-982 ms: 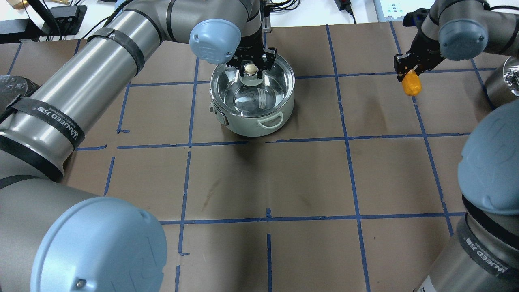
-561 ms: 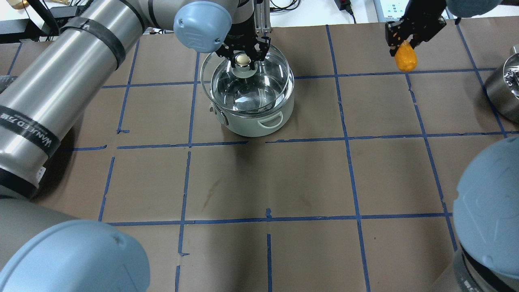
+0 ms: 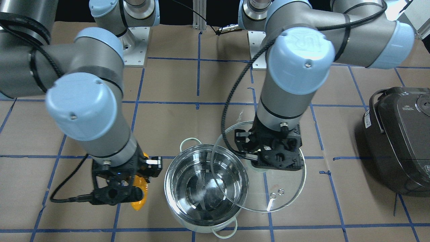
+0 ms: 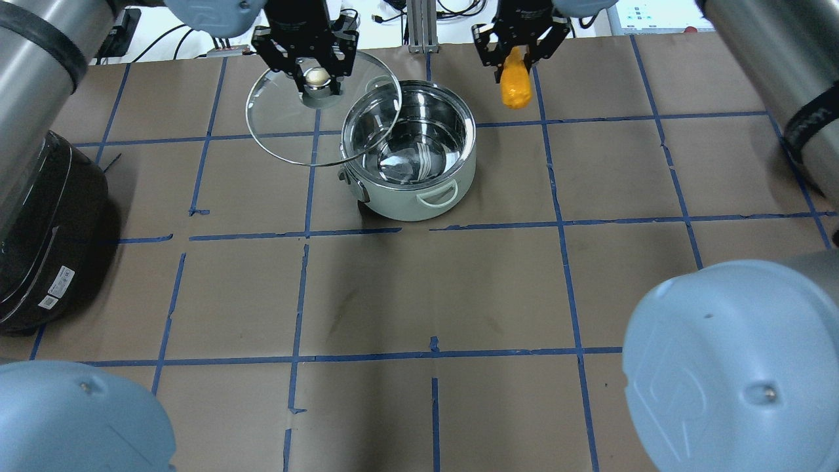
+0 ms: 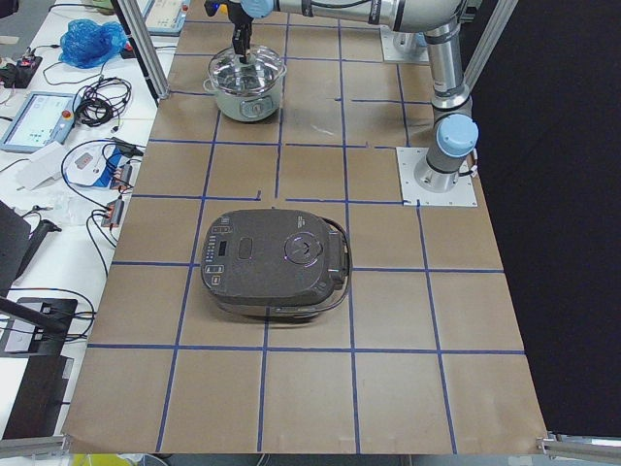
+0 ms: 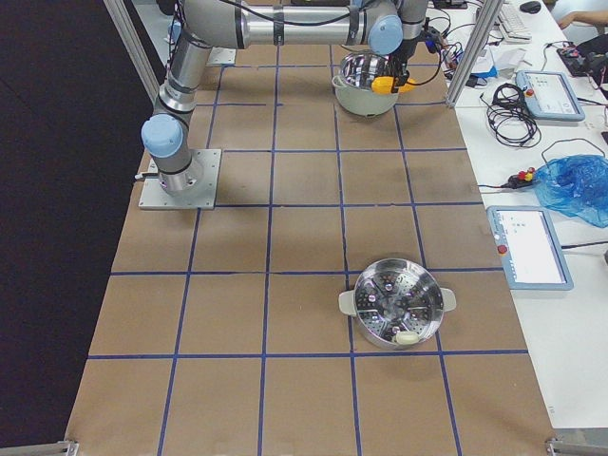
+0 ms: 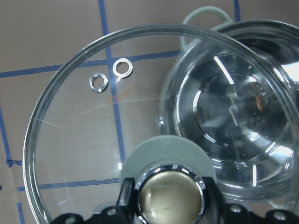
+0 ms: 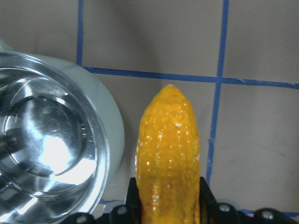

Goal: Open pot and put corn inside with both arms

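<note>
Left pincer (image 4: 317, 73) grips lid (image 4: 298, 134); right pincer (image 4: 515, 58), corn (image 4: 516, 90)

The round stainless-steel pot (image 4: 400, 203) shines mirror-bright inside; its clear glass lid (image 4: 288, 131) is smooth, glossy; the orange-yellow toy corn cob (image 8: 168, 154) looks waxy, pimpled; matt brown paper covers the bench (image 4: 459, 295).

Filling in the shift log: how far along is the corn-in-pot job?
Done: the lid is off the pot, held by its knob in the left hand, mostly to one side. In hand: the right hand grips the corn beside the empty pot, not over it. Left: carry the corn over the opening and drop it in.
</note>
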Tool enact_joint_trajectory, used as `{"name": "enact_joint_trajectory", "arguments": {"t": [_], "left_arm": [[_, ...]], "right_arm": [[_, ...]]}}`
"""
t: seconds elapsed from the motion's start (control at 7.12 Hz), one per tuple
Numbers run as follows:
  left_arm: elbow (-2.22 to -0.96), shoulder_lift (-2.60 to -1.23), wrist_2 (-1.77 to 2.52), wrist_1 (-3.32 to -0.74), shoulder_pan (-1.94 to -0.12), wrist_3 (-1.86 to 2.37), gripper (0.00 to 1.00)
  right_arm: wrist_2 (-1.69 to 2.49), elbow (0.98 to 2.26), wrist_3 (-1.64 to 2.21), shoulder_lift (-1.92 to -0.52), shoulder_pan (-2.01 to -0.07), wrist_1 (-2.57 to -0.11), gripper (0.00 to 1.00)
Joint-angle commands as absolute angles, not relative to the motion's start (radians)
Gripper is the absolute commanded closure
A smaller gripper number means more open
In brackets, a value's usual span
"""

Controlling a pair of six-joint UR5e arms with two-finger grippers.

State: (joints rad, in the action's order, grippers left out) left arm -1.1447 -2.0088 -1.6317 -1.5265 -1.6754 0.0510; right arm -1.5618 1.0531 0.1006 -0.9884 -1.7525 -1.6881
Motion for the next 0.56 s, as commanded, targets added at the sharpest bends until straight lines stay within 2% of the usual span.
{"name": "enact_joint_trajectory", "arguments": {"t": [0.0, 0.28, 0.42], "left_arm": [[-1.169, -2.0, -1.661, -1.534, -1.509, 0.002, 0.83], [-1.247, -2.029, -1.655, -1.493, -1.43, -0.031, 0.89], [-1.337, -2.051, -1.654, -1.373, -1.41, -0.037, 0.89]], "right_arm": [[-1.557, 1.046, 0.225, -0.905, -1.877, -1.791, 0.92], [-1.566, 1.048, 0.301, -0.838, -1.94, -1.873, 0.92], [-1.568, 1.069, 0.293, -0.806, -1.942, -1.912, 0.92]]}}
